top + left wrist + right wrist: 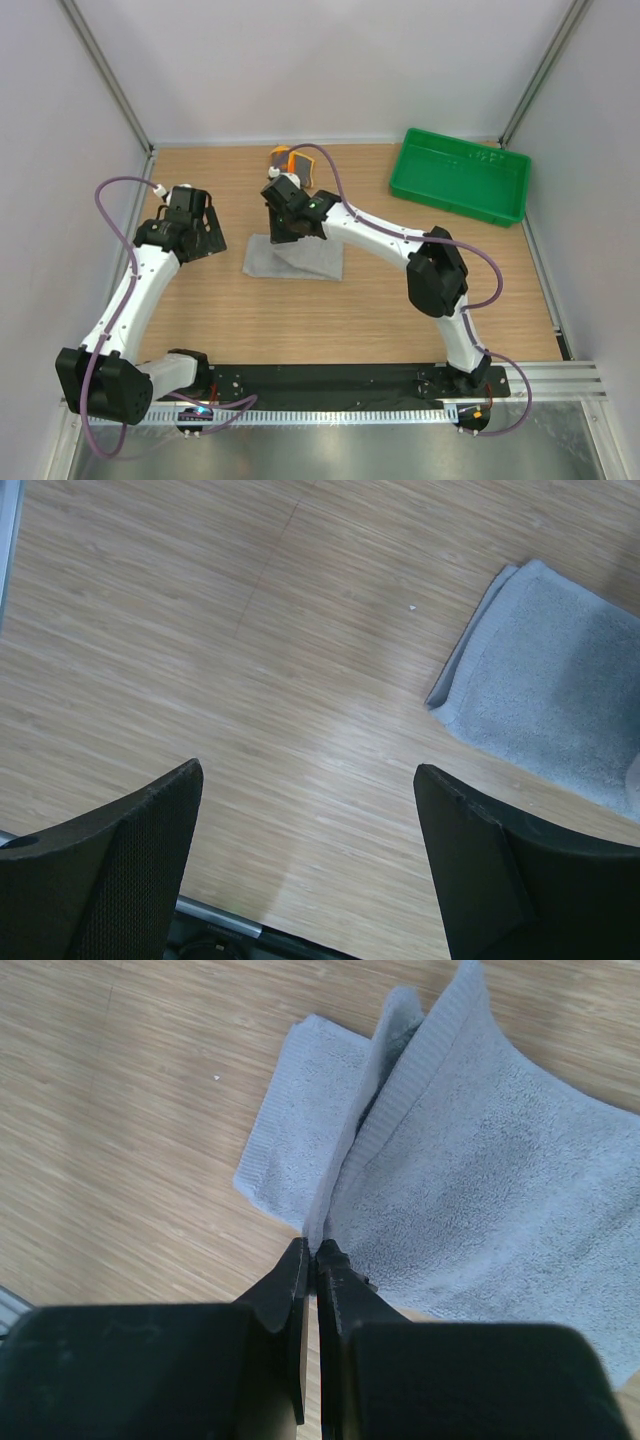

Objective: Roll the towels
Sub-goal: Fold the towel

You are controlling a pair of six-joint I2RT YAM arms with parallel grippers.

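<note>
Fold of plain light grey terry towel [480,1190] pinched tight in right gripper [313,1252]; left gripper [308,780] held wide, empty, left of it.

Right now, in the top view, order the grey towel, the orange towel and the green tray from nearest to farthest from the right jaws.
1. Grey towel: pinched in those jaws, table centre.
2. Orange patterned towel: just beyond, far edge.
3. Green tray: far right corner.

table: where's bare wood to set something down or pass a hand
Bare wood: the strip between the grey towel and the black base plate, and the patch in front of the green tray. Crowded at centre: right gripper pinching that towel, patterned towel behind it.
</note>
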